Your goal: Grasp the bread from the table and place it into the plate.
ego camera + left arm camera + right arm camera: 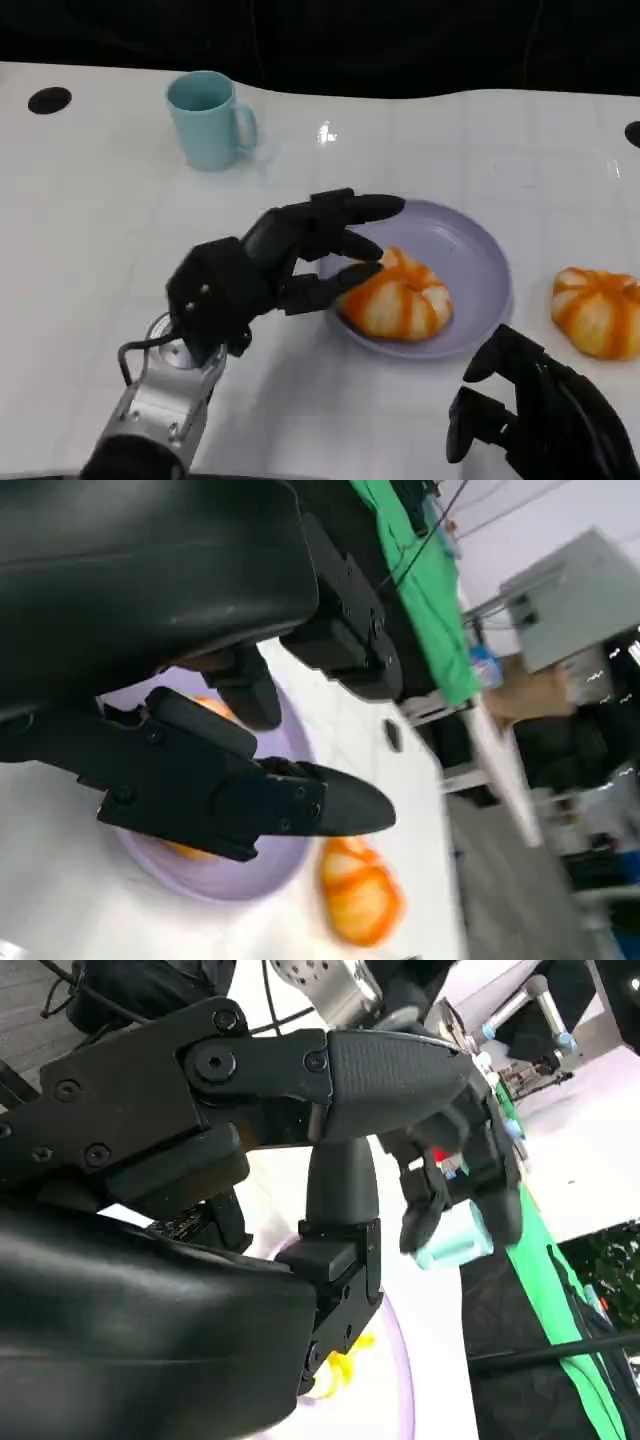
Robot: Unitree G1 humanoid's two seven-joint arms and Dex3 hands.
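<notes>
An orange-and-white striped bread (400, 300) lies in the lavender plate (470, 250), toward its near left side. My left hand (285, 260) reaches over the plate's left rim with its fingers spread. The upper fingers hover above the bread, and the lower one sits right at the bread's left edge without gripping it. The left wrist view has the fingers (250, 800) over the plate (215, 885), with bread (215, 708) behind them. A second bread (598, 312) lies on the table right of the plate. My right hand (540, 410) holds nothing, its fingers apart, near the front edge.
A teal mug (208, 118) stands at the back left, well away from the plate. The white table (90, 230) is bare to the left of my left arm. Dark round holes mark the table's far corners. The second bread (360, 890) lies to the right of the plate.
</notes>
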